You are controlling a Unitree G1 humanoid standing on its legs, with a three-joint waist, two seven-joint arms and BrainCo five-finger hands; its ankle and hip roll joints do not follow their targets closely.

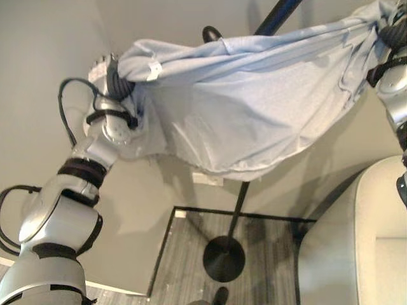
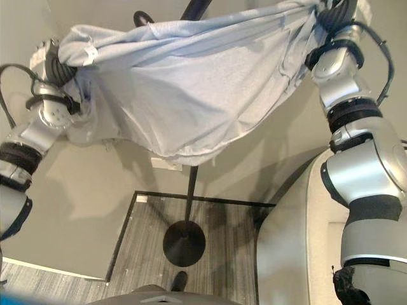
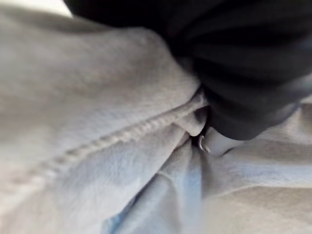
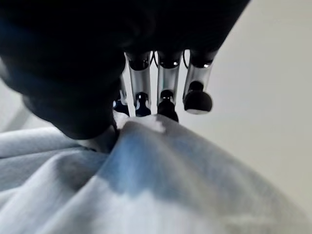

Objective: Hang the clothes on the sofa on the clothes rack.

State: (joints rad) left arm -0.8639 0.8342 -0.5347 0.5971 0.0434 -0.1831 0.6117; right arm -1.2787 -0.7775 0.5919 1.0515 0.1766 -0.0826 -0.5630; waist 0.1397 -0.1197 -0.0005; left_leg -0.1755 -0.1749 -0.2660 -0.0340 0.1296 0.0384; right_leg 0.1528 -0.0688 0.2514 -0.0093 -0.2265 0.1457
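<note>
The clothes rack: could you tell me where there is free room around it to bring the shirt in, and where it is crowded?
The pale blue shirt, stretched between left hand and right hand, crowds the upper pole of the clothes rack. Below its hem the pole stands bare down to the round base; grey floor lies open beside it. The sofa closes the robot's right.

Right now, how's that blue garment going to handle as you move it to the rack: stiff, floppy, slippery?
Likely floppy: the light blue garment sags in a deep belly between the left hand and right hand. Probably light, since bunched ends alone carry it. It may snag or drape over the clothes rack pole behind it rather than slide.
</note>
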